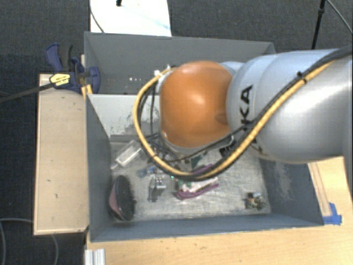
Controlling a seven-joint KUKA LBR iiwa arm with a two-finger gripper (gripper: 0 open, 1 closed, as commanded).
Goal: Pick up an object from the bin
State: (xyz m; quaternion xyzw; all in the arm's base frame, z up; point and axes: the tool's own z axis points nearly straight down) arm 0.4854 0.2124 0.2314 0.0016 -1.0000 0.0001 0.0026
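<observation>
Your arm (298, 115), silver-grey with a yellow-and-black cable (265, 120) looped along it, reaches in from the right and ends in a rounded orange cover (193, 101) over the middle of the grey metal bin (99, 148). The hand (179, 160) sits in the dark cluster just under that cover, low over the bin's floor, and you cannot tell whether it is released or clenched, nor whether anything is in it. The floor of the bin (231, 181) is a scuffed, speckled grey, with paler scratch marks on the sloping right wall. Closest to the hand you have a slim purple and green plastic piece (196, 189) lying flat just in front of the cover, and beside it, to the left, a small grey metal part (156, 189). Further left lie a clear plastic block (127, 154) near the left wall and a dark oval object with a maroon edge (121, 197) in the front left corner. A tiny dark green item (253, 201) rests well apart near the front right corner. Around the bin you see dark grey carpet (33, 26), a white sheet (129, 10) behind the back wall, and the pale wooden desk (209, 250) along the front edge.
</observation>
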